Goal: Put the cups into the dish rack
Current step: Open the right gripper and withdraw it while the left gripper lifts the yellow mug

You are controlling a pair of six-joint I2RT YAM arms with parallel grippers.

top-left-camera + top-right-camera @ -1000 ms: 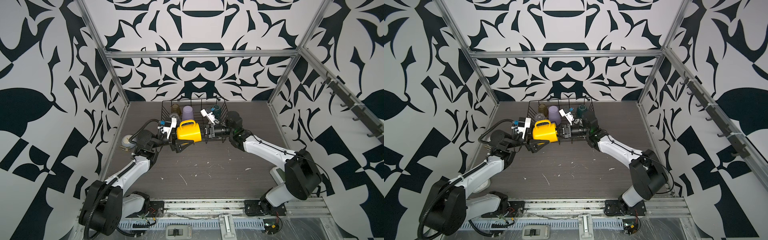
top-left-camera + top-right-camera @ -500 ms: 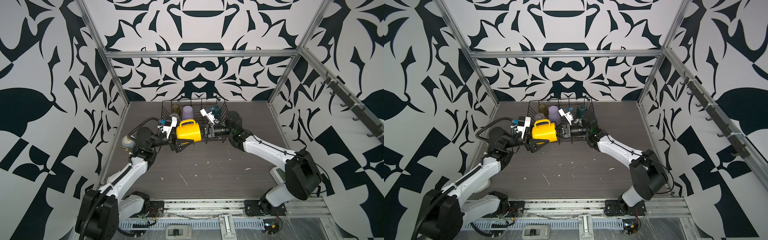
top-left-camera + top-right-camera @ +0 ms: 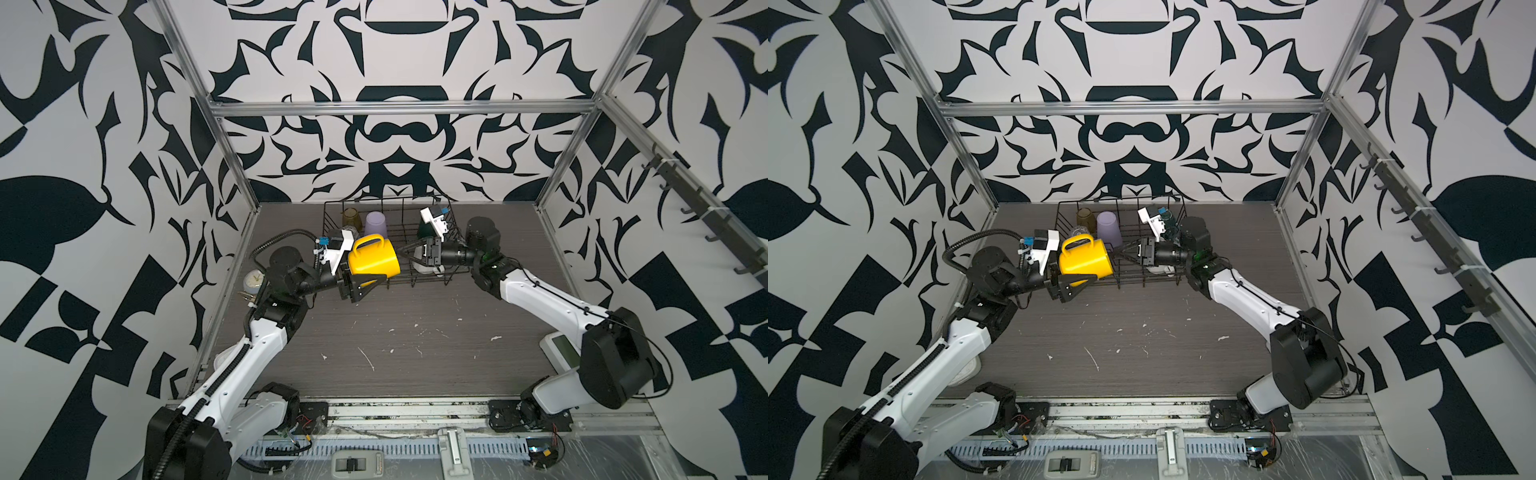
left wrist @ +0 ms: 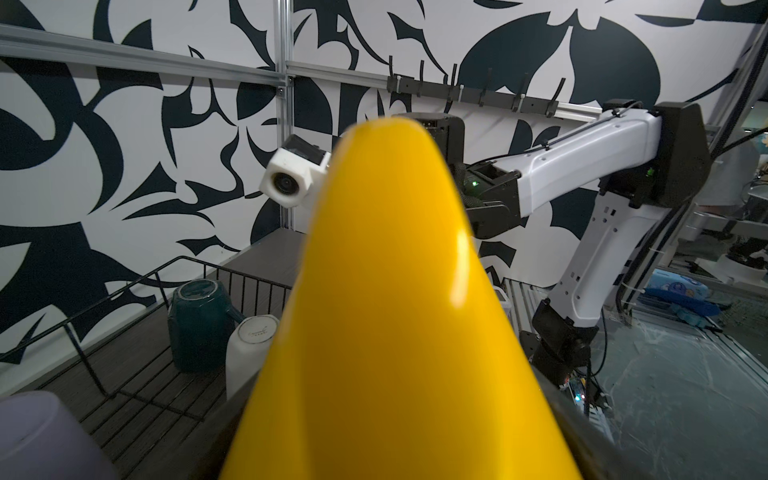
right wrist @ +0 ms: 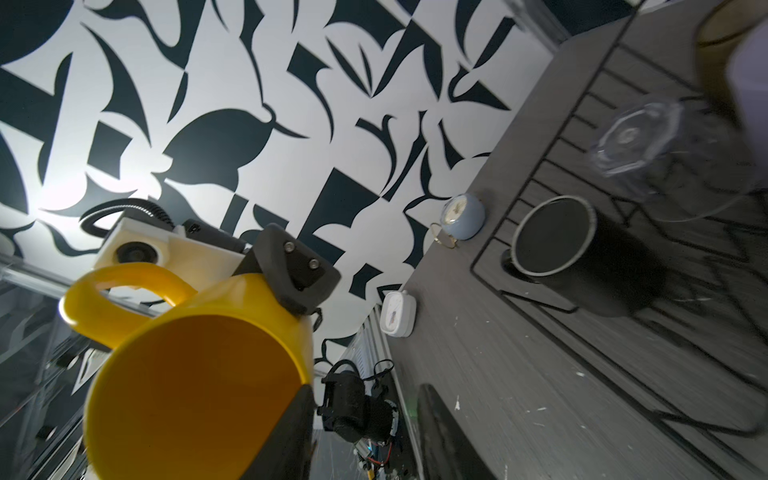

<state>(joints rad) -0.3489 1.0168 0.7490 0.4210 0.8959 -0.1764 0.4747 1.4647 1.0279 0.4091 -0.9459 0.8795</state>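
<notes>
A yellow mug (image 3: 374, 259) (image 3: 1086, 262) hangs on its side just in front of the dish rack (image 3: 332, 202), handle up. My left gripper (image 3: 360, 283) is shut on its body. In the left wrist view the mug (image 4: 395, 311) hides the jaws. My right gripper (image 3: 409, 254) (image 5: 365, 388) faces the mug's mouth (image 5: 195, 399); it is open, one finger lying by the rim. In the rack stand an amber tumbler (image 3: 350, 217), lilac tumbler (image 3: 376, 224), clear tumbler (image 5: 636, 141), black mug (image 5: 582, 257), dark-green mug (image 4: 199, 324) and cream mug (image 4: 249, 349).
A round blue clock (image 5: 461, 216) (image 3: 254, 281) stands by the left wall. A square white clock (image 5: 397, 313) lies nearer the front. A white device (image 3: 561, 349) sits by the right arm's base. A hook rail (image 3: 706, 216) runs along the right wall.
My right gripper has opened off the yellow mug's rim. The mug stays in my left gripper, and the left arm has shifted slightly.
</notes>
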